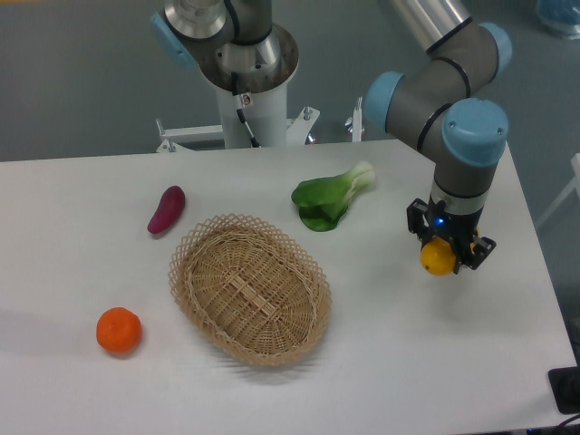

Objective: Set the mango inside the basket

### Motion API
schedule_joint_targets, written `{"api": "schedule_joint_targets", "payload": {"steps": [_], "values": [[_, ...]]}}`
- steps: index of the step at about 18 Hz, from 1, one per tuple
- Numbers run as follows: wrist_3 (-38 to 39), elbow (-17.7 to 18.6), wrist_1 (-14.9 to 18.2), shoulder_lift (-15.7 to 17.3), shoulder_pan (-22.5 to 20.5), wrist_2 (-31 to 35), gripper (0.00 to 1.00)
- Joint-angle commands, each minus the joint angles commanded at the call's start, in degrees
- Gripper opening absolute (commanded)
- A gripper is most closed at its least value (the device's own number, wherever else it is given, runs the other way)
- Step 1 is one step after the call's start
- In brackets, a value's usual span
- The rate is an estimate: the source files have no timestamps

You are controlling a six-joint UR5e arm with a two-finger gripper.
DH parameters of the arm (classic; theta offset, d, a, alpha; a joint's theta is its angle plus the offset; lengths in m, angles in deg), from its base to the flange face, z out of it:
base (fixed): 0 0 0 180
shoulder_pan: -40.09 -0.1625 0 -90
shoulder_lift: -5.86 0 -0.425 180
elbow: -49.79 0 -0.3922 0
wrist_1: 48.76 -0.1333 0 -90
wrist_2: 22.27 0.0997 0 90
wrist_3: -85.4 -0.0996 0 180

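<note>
The mango [438, 259] sits between the fingers of the gripper [448, 255], which is clenched on it, toward the right edge of the desk [408, 362]. Only its yellow lower half shows below the black fingers, and it hangs well above the tabletop. The arm [453, 109] comes down onto it from the far right corner, grey tubes with pale blue joint caps.

The basket [249, 288] lies well apart to the left, near the middle of the desk, a little toward the near edge, with nothing in it. Between the two the white surface is bare. A green leafy bok choy [332, 199] lies beyond the basket toward the far edge, and a purple sweet potato [167, 209] lies just beyond the basket's far left rim. An orange [119, 331] rests near the left end of the near edge.

The desk top is plain matte white; behind it stands the arm's base column [243, 72] against a grey floor.
</note>
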Motion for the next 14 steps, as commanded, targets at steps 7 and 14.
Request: {"api": "schedule_joint_targets", "payload": {"steps": [7,14], "values": [[-0.7,-0.3,0.0,0.1,-0.2,-0.3,0.49],[-0.5,-0.7,0.0,-0.1,-0.1,-0.1,0.49]]}}
